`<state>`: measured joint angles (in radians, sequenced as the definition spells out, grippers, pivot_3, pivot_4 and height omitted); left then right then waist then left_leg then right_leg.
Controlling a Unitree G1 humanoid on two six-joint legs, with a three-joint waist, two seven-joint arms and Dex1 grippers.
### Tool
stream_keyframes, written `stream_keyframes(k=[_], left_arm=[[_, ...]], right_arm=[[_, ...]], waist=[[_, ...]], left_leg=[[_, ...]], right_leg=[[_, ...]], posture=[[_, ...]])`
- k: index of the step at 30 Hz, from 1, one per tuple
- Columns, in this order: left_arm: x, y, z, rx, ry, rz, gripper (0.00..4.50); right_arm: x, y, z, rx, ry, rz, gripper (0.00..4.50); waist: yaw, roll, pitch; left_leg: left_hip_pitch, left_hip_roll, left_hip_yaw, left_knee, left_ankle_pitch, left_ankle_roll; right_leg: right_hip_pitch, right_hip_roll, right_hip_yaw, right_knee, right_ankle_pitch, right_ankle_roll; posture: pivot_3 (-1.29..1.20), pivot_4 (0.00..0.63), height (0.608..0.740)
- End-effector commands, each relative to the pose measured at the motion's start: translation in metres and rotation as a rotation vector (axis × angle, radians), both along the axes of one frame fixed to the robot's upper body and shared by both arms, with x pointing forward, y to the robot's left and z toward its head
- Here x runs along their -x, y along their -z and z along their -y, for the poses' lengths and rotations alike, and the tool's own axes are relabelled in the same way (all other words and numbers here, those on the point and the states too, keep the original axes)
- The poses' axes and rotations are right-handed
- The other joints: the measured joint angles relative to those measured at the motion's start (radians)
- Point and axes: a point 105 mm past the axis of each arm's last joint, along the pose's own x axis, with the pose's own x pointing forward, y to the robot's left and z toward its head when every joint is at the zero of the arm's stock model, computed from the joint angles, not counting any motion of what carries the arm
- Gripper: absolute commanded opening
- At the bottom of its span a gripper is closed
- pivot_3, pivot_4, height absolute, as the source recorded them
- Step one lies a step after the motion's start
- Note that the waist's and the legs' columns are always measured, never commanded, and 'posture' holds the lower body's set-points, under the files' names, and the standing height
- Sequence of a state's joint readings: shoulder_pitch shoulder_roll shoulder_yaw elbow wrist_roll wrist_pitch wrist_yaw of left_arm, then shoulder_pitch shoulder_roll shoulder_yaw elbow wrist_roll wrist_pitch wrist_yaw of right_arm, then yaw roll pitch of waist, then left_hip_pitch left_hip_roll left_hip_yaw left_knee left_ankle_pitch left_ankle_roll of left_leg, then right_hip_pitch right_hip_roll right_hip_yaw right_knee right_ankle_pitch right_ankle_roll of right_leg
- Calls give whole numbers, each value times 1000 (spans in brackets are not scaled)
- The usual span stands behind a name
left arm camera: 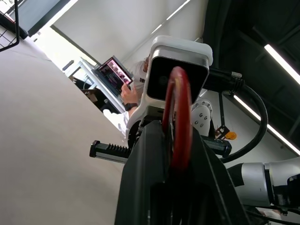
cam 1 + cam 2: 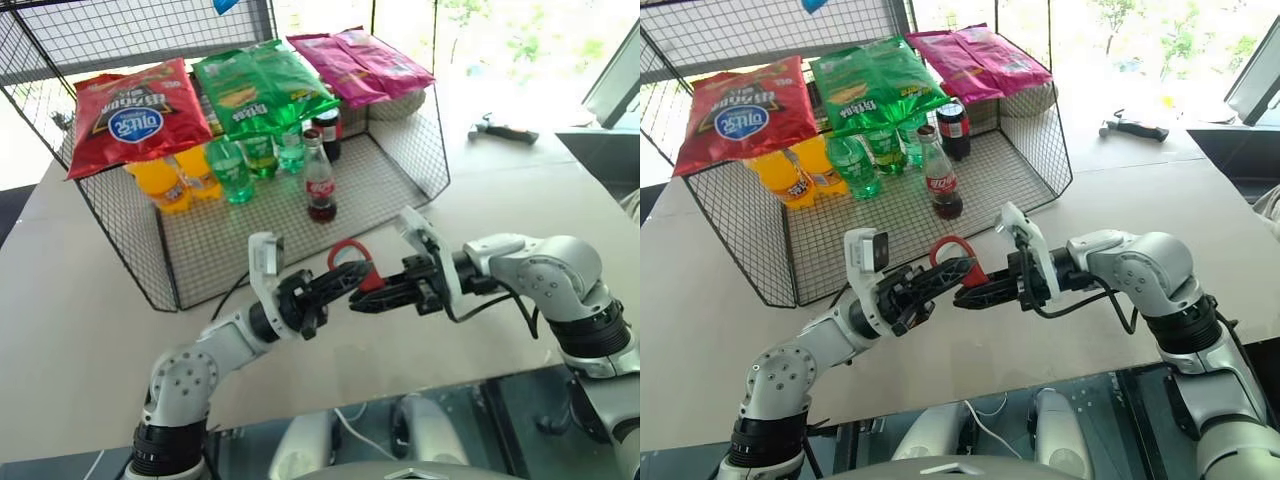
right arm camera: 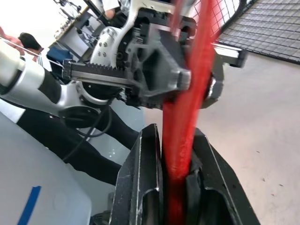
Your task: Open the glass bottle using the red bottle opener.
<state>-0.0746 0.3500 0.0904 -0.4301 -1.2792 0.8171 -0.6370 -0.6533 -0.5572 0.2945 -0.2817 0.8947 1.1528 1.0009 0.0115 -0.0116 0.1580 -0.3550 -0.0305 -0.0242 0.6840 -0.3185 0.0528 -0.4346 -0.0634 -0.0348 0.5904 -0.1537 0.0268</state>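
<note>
Clearly red bottle opener [image 2: 352, 262] is flat, ring-headed.

A robotics lab set up as a mock shop is seen: snack bags [image 2: 130, 115] and drink bottles [image 2: 232, 170] are displayed in a wire basket [image 2: 410, 140] on a plain table [image 2: 80, 290]. A person at a laptop [image 1: 114, 74] is glimpsed behind, under strip lights [image 1: 281, 58].

Right gripper [image 3: 180, 187]: its two black fingers [image 3: 140, 178] are clamped flat against the red bottle opener [image 3: 190, 108], which rises between them. The left gripper [image 3: 159, 70] meets the opener from the opposite side. Beyond, a wire mesh basket [image 3: 267, 28] rests on the beige table [image 3: 262, 117].
</note>
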Motion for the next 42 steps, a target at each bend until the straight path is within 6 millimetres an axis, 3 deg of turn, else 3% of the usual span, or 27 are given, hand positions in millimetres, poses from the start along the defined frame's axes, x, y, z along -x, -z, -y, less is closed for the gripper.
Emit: stream_keyframes(k=[1,6,7,11,15,20,27,42], left_arm=[[-6,-4,-12,-15,-85,40,1950],[-12,2,-19,-69,-183,57,4326],[-11,3,-21,-76,-195,60,4458],[-30,7,-44,-253,-485,231,4458],[-64,16,-65,-493,-771,382,4458],[-91,1,-66,-509,-890,502,4458],[-119,-2,-58,-551,-944,598,4458],[-179,4,-27,-572,-870,596,4458]], right_arm=[[9,2,-4,1,-49,26,0],[-13,41,12,141,99,89,0],[-18,45,15,151,139,102,0],[-63,51,40,127,483,233,0],[-88,42,52,98,683,383,0],[-112,15,58,-34,932,469,0],[-124,-3,69,-86,1090,556,0],[-113,2,51,-111,1072,560,0]], waist=[[0,0,0],[4,0,0],[3,0,0],[3,0,0],[5,0,0],[5,0,0],[3,0,0],[1,0,0]], left_leg=[[-1,0,0,0,0,0],[-7,-1,-1,1,0,-1],[-7,-2,-1,2,0,-1],[-8,-1,0,1,0,-1],[-8,-2,2,1,1,-2],[-8,-1,1,1,2,-3],[-10,-2,1,0,2,-3],[-10,-2,1,1,2,-3]], right_leg=[[0,0,0,0,0,0],[-5,-1,-1,0,0,0],[-6,-2,-1,0,0,0],[-6,-2,0,0,0,0],[-7,-2,2,0,1,0],[-7,-1,0,1,4,2],[-10,-1,0,1,4,3],[-10,0,-2,3,5,3]], posture=[[0,150,735],[0,150,735],[0,150,735],[0,150,735],[0,150,735],[0,150,735],[0,150,735],[0,150,735]])
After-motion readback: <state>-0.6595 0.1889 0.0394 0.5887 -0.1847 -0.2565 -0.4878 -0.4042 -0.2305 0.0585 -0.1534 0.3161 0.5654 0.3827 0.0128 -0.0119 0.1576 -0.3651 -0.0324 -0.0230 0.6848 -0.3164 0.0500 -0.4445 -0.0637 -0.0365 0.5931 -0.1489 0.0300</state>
